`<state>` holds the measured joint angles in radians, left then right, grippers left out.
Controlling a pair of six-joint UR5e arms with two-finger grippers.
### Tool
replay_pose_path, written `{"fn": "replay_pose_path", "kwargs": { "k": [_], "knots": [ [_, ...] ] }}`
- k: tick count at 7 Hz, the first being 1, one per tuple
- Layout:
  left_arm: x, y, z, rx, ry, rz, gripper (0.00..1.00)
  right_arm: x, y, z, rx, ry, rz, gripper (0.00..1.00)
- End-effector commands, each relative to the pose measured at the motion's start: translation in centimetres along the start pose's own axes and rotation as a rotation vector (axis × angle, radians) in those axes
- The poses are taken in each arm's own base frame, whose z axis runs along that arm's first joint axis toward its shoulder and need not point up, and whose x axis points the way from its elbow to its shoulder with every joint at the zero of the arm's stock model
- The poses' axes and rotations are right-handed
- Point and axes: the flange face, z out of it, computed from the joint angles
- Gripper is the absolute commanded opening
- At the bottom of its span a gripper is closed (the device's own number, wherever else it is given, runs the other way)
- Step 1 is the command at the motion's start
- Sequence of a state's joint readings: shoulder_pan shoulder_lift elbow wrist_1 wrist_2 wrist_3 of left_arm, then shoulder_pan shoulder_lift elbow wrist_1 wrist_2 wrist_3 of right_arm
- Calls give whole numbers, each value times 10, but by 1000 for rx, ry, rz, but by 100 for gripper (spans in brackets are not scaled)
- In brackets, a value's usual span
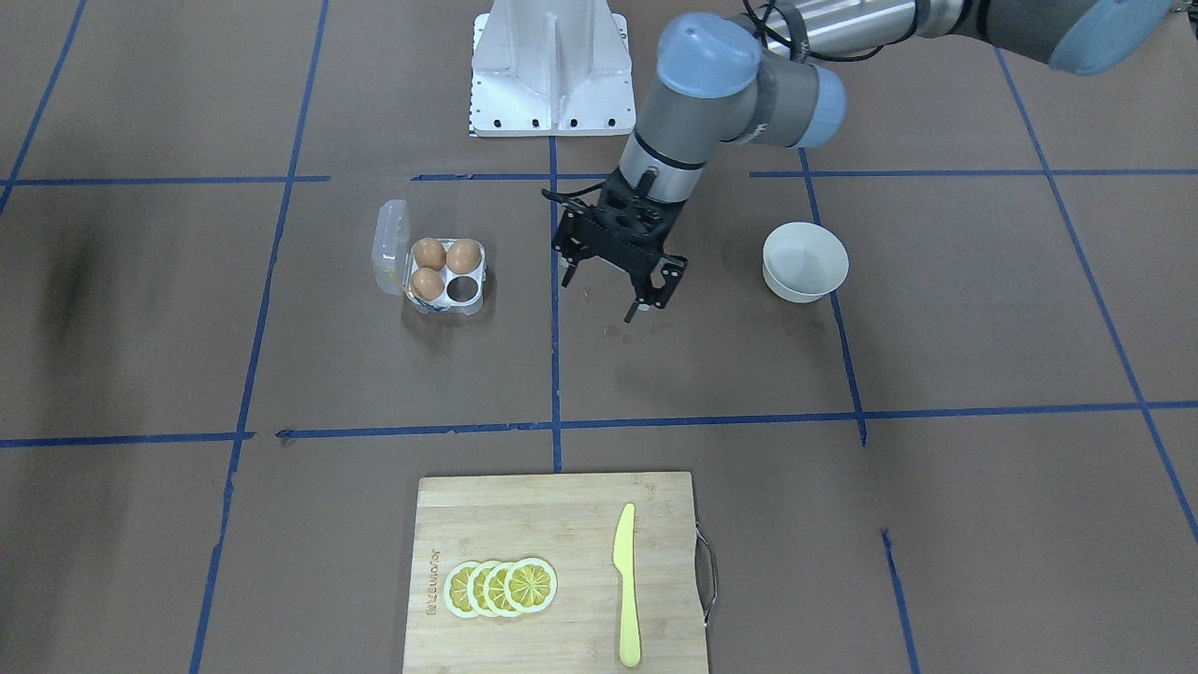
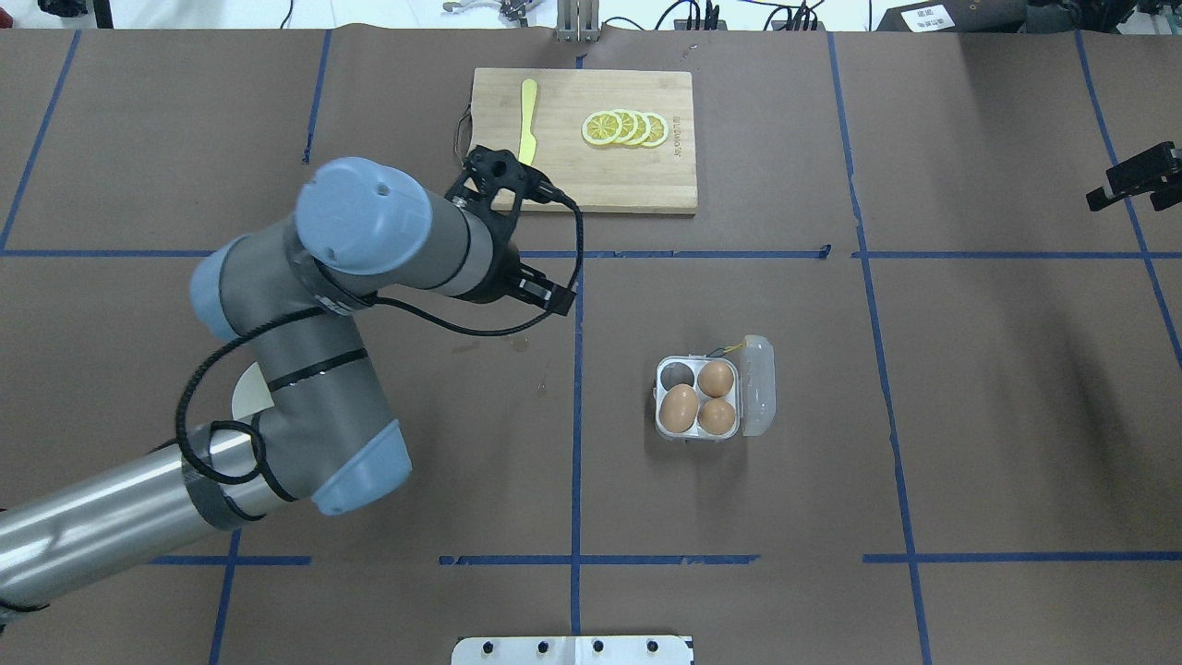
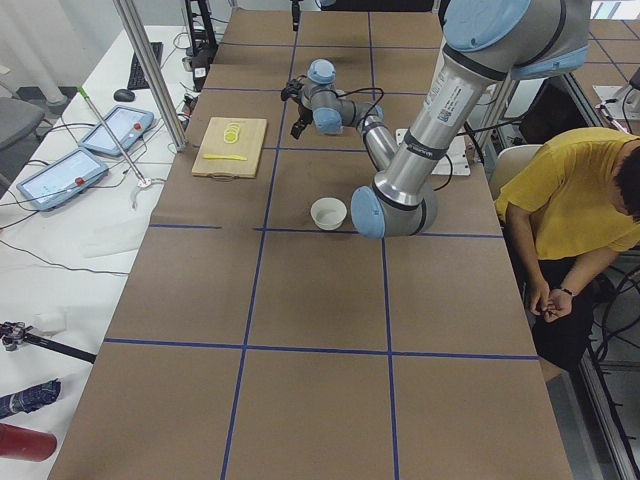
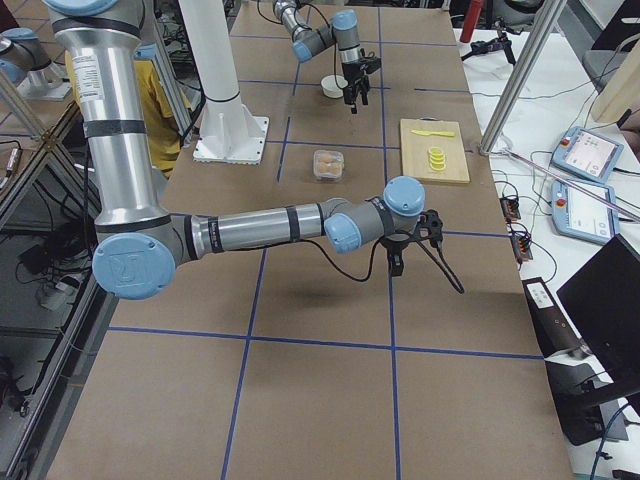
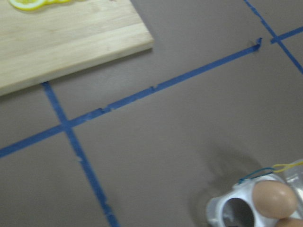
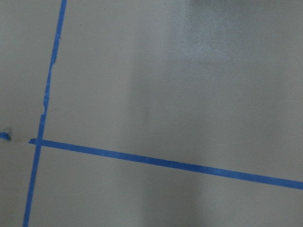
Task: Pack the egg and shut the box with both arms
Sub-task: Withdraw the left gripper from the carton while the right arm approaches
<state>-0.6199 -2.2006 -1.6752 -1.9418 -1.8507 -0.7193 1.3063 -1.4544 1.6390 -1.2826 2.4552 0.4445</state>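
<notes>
The left arm (image 3: 405,165), near and large, reaches out over the table (image 3: 300,400). Its left gripper (image 3: 299,127) points down toward the surface; the jaws stand wide apart. A white bowl (image 3: 328,212) sits nearer the camera than the jaws, apart from them. On the side of the jaws away from the robot lies a bamboo cutting board (image 3: 250,166) bearing lemon slices (image 3: 235,130) and a yellow knife (image 3: 224,156). An operator (image 3: 575,215) in a yellow shirt sits well away from the jaws, at the robot's side.
</notes>
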Motion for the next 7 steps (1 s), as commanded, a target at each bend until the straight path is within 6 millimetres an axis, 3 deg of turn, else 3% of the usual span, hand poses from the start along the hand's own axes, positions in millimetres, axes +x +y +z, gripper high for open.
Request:
{"fn": "replay_pose_path", "kwargs": {
  "k": [1, 2, 3, 4, 5, 7],
  "knots": [
    [-107, 3, -29, -41, -46, 54, 88, -83, 25, 14, -30, -40, 68, 100],
    [-154, 7, -46, -53, -68, 83, 88, -118, 43, 25, 5, -37, 94, 64],
    [-184, 14, -61, -64, -71, 91, 88, -150, 64, 48, 29, -56, 128, 1],
    [-206, 19, -71, -70, -81, 94, 88, -178, 82, 83, 8, -39, 93, 0],
    [-225, 21, -78, -68, -101, 99, 88, -199, 92, 101, 8, -26, 115, 0],
    [-230, 18, -84, -63, -100, 111, 90, -264, 104, 125, 27, -47, 128, 0]
  ]
}}
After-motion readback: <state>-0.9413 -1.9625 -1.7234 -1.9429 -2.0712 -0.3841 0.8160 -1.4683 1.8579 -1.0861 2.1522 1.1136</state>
